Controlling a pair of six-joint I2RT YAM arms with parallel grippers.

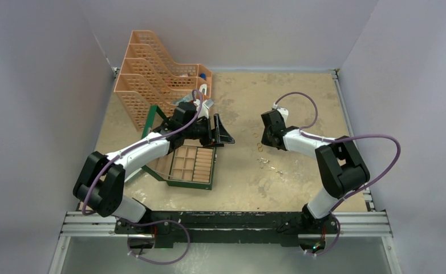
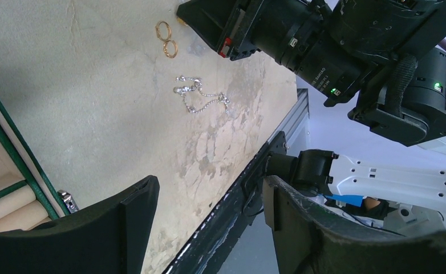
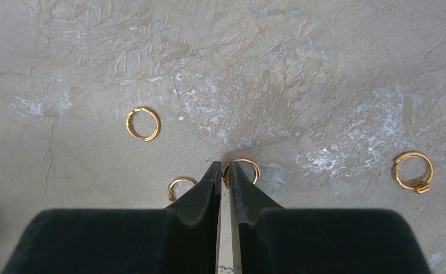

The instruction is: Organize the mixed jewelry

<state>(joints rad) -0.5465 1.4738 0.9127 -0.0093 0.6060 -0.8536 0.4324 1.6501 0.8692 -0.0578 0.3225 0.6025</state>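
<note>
The mixed jewelry lies on the beige table: gold rings (image 1: 260,147) and silvery chain pieces (image 1: 264,162) between the arms. In the right wrist view my right gripper (image 3: 224,165) points down at the table. Only a thin slit separates its jaws, and the left rim of one gold ring (image 3: 244,161) sits in that slit, not clamped. Other rings lie at left (image 3: 128,124), beside the left finger (image 3: 180,181) and far right (image 3: 396,170). My left gripper (image 2: 209,182) hangs open and empty over the green box's right side (image 1: 223,134). It sees two rings (image 2: 157,29) and a chain (image 2: 182,89).
The open green jewelry box (image 1: 189,184) with tan compartments lies under the left arm. An orange mesh file rack (image 1: 146,85) stands at the back left. The table's black front rail (image 2: 232,217) runs well away from the left fingers.
</note>
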